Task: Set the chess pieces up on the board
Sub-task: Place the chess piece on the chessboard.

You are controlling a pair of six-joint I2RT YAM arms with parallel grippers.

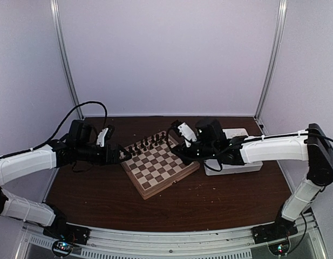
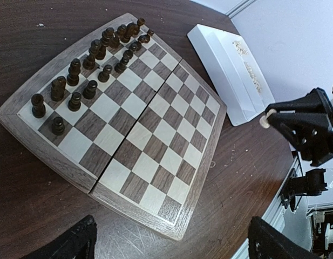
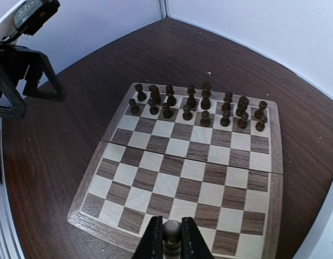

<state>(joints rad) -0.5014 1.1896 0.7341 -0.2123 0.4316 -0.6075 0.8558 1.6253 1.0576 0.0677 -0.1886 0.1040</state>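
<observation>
We see the board [image 1: 165,171] lying skewed on the dark table [image 1: 101,205], one corner turned toward the arm bases and a seam running across its middle. The dark pieces [image 3: 191,98] stand in two rows along its far left edge, the only pieces standing on it. To the right of the board lies the white tray [image 2: 220,70], near it but not touching, with a strip of table between them. Inside the tray we make out the cream pieces [image 2: 255,81], tiny pale figures strewn along its length, too small for us to tell their kinds.

Our right gripper [image 3: 171,238] is pinched almost together on one cream piece [image 3: 171,230], a small round-headed figure held upright between its two fingers [image 3: 155,240]. It hangs over the side of the board opposite the dark rows, above the squares nearest the rim. The foot of the piece does not touch the wood, since the fingers hold it well above the board.

Our left gripper [image 1: 124,155] has its jaws spread wide and holds nothing. In the top view it sits by the board's left corner, close to the end of the dark rows. Its own camera shows the two fingertips [image 2: 74,240] at the bottom of the view, well apart from each other
</observation>
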